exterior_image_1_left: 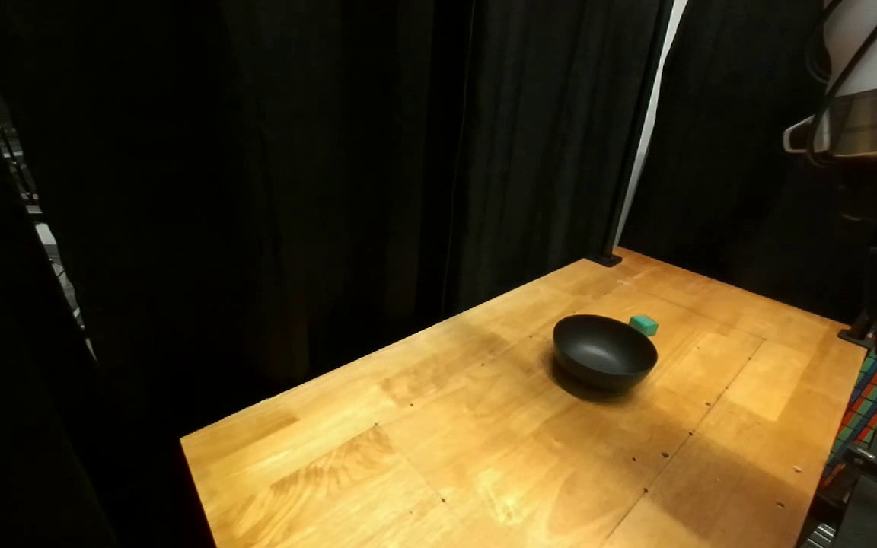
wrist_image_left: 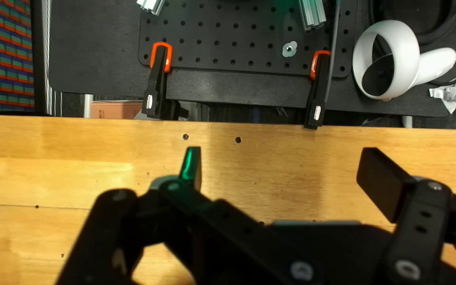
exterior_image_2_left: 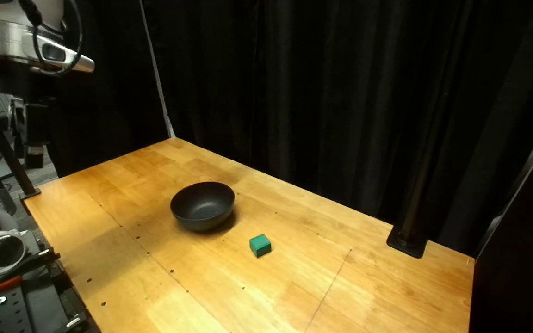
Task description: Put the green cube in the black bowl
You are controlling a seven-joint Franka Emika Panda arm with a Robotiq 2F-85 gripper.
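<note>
The green cube (exterior_image_1_left: 643,326) is a small block that rests on the wooden table beside the black bowl; it also shows in an exterior view (exterior_image_2_left: 260,245). The black bowl (exterior_image_1_left: 607,358) stands upright on the table and its inside looks empty; it also shows in an exterior view (exterior_image_2_left: 203,208). My gripper (wrist_image_left: 281,158) is open, with its two fingers wide apart and nothing between them. In both exterior views it hangs high near the robot's side of the table, well away from cube and bowl. Neither cube nor bowl shows in the wrist view.
The wooden table (exterior_image_2_left: 164,166) has black posts at its edges, one with a base (exterior_image_2_left: 407,241). Two black-and-orange clamps (wrist_image_left: 157,79) (wrist_image_left: 318,91) sit at its near edge by a black perforated plate (wrist_image_left: 228,51). A white controller (wrist_image_left: 402,59) lies beside it. Black curtains surround the table.
</note>
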